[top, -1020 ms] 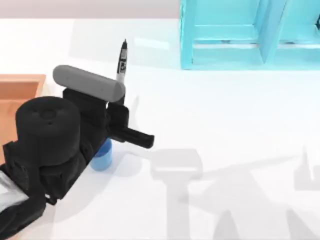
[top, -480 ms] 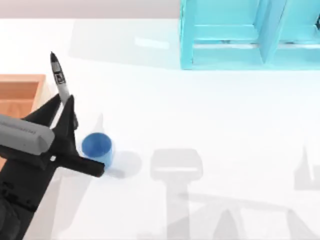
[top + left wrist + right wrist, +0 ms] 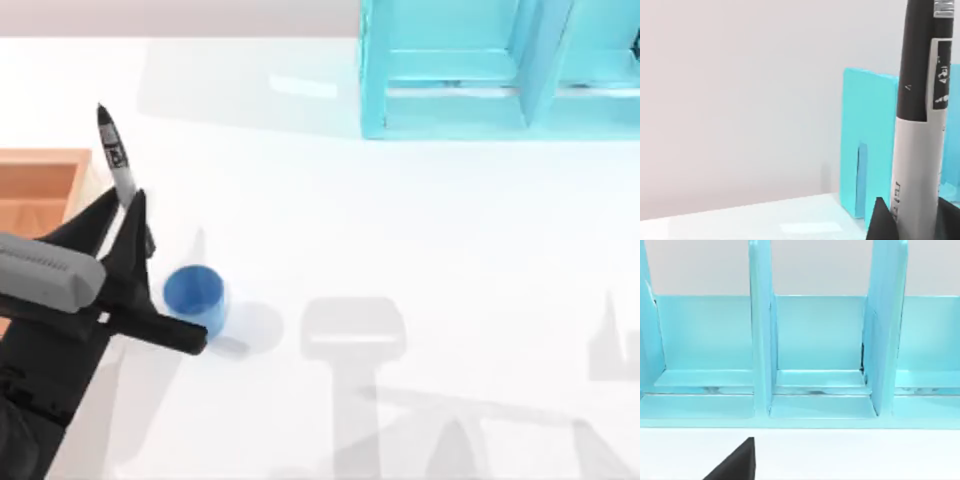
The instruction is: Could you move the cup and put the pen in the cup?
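left gripper point(image 3: 128, 215) clamps pen point(image 3: 113, 152) upright, just beside cup point(image 3: 193, 294).

Counter layout, left side occupied.
The cup point(image 3: 194, 293) stands on the counter point(image 3: 420, 230) just right of the left tool point(image 3: 135, 230), which holds the pen point(image 3: 115, 155); a shelf unit point(image 3: 500, 70) sits far right, a tray point(image 3: 40, 185) at the left edge.

The white bench point(image 3: 420, 220) carries a blue cup point(image 3: 194, 293) standing upright just beside the left end effector point(image 3: 130, 235), on the side toward the bench's middle. A turquoise divided rack point(image 3: 500, 70) stands at the far edge, well apart from that end effector and toward the right. A wooden tray point(image 3: 40, 185) lies at the left edge, close beside the left end effector.
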